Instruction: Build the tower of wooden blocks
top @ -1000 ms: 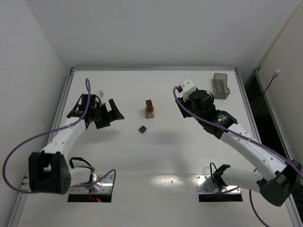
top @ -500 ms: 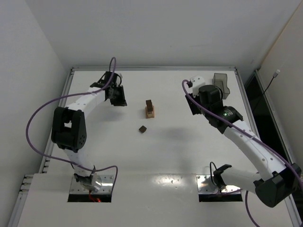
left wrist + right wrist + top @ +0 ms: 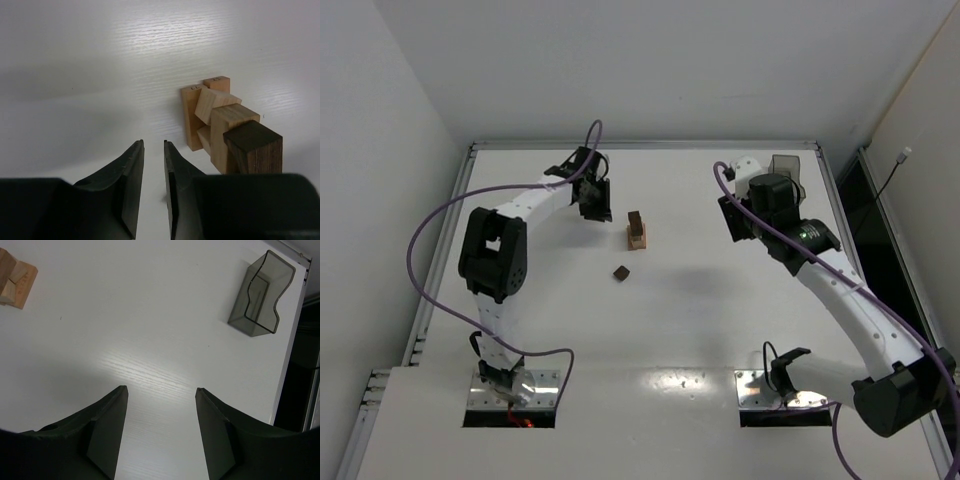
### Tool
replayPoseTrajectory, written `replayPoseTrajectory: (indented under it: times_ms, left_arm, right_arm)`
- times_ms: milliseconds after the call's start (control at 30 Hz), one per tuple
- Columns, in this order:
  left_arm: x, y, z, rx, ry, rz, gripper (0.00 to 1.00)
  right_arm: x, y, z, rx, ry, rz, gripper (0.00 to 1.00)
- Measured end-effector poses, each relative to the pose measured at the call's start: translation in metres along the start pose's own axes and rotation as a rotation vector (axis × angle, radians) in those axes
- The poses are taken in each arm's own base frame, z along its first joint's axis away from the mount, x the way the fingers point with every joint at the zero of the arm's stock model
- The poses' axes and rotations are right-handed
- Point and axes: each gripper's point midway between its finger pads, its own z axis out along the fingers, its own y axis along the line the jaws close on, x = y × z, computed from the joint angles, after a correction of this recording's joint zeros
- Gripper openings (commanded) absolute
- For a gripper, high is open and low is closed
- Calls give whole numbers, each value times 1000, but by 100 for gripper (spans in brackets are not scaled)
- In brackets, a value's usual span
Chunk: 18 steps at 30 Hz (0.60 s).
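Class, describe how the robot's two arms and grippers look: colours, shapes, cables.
The left arm and right arm have white links with bulky black joints. A purple cable loops along each. The left gripper and right gripper each carry two black, tapered, wedge-shaped fingers.

Left arm [image 3: 535,197]: white tubes, black joints, at 9 o'clock.
Right arm [image 3: 840,300]: same white and black, at 3 o'clock.
Cables [image 3: 412,262]: purple, one long loop on each arm.
Left fingers [image 3: 131,185]: black, smooth, curved.
Right fingers [image 3: 107,430]: black, wide, pointed tips.
Base plates [image 3: 752,385]: shiny metal, at 5 and 7 o'clock.
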Motion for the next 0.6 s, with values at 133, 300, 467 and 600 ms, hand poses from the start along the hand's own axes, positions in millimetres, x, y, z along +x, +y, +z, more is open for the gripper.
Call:
replayPoseTrajectory:
  times_ms: [133,300,467,600]
  left_arm:
    - [-1,-8,6,8,7,15,26]
    - [-1,-11,13,11,16,20,28]
    - [4,-20,15,23,30,34,34]
    - [7,-30,14,38,32,51,36]
  right_arm:
    - [1,0,0,-4,3,3,54]
    - [1,0,1,-15,3,9,54]
    - [1,0,1,-20,2,15,54]
    - [1,0,1,-23,2,19,54]
